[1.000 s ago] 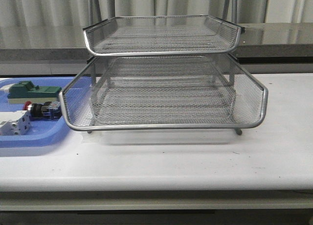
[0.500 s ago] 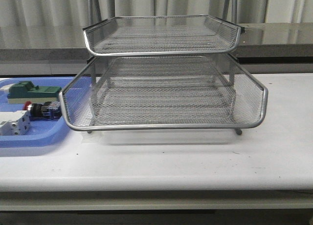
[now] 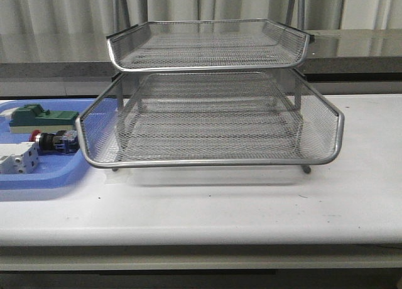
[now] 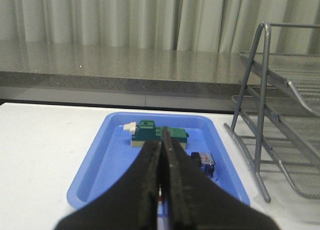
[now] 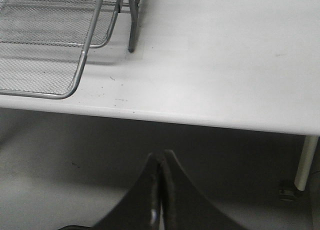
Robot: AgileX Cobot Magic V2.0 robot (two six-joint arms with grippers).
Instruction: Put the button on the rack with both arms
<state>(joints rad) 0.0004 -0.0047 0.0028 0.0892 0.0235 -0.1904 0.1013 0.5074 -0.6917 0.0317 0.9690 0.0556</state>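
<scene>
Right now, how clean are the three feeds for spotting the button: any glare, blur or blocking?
Front view: even light, button small, partly behind the rack mesh. Left wrist view: blurred shut left pincer blocks the foreground; button soft. Right wrist view: dim below the table, no button.

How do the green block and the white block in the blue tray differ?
Colour: the green block is dark green on a cream base, the white block pale grey-white. Place: the green block lies toward the tray's far side, the white block toward its near side, with the button between them. Both lie loose in the blue tray, ungripped.
</scene>
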